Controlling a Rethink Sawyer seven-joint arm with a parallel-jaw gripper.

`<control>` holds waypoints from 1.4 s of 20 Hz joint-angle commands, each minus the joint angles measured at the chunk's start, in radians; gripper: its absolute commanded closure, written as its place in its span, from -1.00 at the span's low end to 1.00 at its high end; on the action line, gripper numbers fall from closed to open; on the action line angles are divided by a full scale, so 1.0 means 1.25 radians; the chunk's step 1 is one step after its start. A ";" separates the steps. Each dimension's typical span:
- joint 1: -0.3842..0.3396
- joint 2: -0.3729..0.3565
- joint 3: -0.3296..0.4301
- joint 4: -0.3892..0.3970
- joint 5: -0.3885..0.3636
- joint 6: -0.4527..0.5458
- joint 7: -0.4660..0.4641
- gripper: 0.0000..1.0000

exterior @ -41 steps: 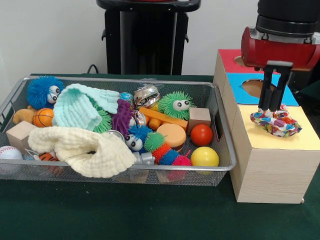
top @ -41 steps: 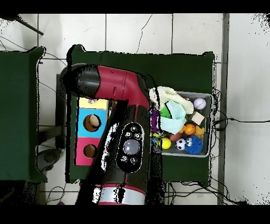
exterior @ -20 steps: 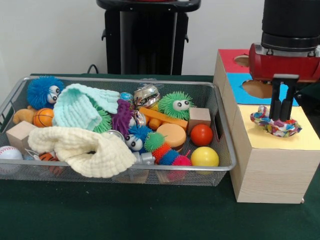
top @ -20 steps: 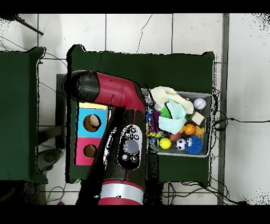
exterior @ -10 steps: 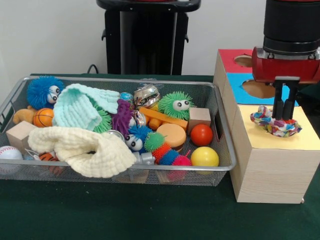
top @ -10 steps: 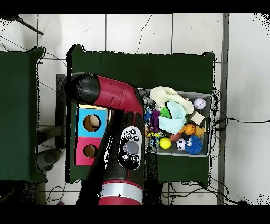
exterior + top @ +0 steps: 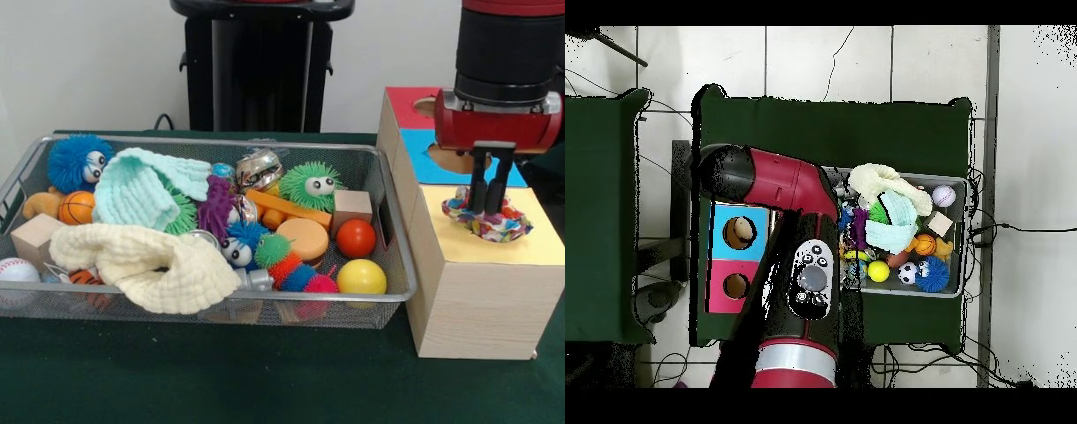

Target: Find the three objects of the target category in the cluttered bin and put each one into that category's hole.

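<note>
closed gripper pressing on wrapper wad | shifted farther back over yellow-topped box

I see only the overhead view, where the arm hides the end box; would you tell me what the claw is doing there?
Observer: The claw points straight down, its closed tips pressing on a wrapper.
Operator: Thank you. Has the wrapper gone into the hole?
Observer: Not yet. It sits on top of the yellow box, fully in sight.
Operator: Is the hole visible?
Observer: No, the front view shows none on that top; the wrapper may cover it.
</note>
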 commanded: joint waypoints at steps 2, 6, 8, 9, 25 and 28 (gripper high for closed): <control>-0.023 0.034 0.068 0.111 -0.035 -0.038 0.094 1.00; -0.031 0.041 0.080 0.105 -0.029 -0.022 0.094 1.00; -0.034 0.045 0.083 0.097 -0.029 -0.004 0.091 1.00; -0.034 0.048 0.083 0.093 -0.029 0.005 0.092 1.00; -0.047 0.058 0.108 0.107 -0.007 -0.002 0.111 1.00; -0.049 0.053 0.116 0.108 0.017 0.022 0.139 1.00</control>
